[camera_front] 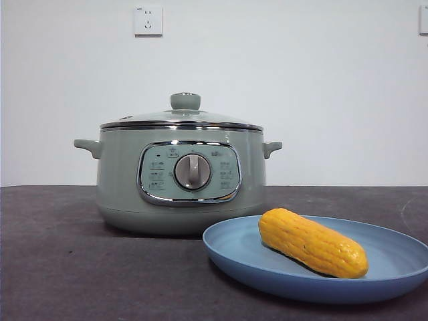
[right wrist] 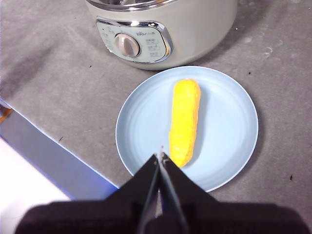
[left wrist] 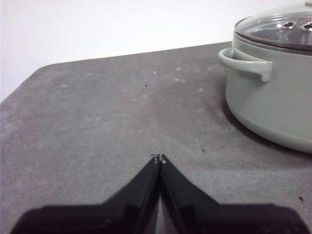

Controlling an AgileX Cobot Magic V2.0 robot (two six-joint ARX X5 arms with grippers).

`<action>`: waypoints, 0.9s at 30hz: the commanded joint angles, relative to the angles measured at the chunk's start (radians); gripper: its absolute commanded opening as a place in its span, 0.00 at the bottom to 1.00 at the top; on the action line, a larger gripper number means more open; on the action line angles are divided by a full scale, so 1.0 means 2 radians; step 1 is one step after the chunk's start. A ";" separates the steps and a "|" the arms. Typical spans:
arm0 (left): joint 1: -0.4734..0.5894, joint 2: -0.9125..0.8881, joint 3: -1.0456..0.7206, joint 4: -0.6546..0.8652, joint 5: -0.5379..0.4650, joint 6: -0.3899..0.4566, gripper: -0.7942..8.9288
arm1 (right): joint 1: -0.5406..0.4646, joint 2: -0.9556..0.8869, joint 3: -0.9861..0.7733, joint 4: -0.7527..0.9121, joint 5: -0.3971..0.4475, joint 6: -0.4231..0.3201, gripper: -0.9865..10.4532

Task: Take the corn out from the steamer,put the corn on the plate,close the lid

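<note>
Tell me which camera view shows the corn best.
The right wrist view: it looks down on the whole corn lying across the plate. The front view shows the cob low from the side, near the rim. The left wrist view misses it.

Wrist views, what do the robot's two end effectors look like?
Both look alike: the left end effector and the right end effector each have two matte black, wedge-shaped jaws tapering to narrow tips with small pale specks. No cables or markings show.

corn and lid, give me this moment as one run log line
corn: lying on plate | lid: on steamer | left gripper: shut, empty | right gripper: shut, empty, off to the side of plate
</note>
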 commanded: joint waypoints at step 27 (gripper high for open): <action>0.002 -0.001 -0.006 0.002 0.004 -0.007 0.08 | -0.021 -0.009 -0.004 0.047 0.034 -0.071 0.09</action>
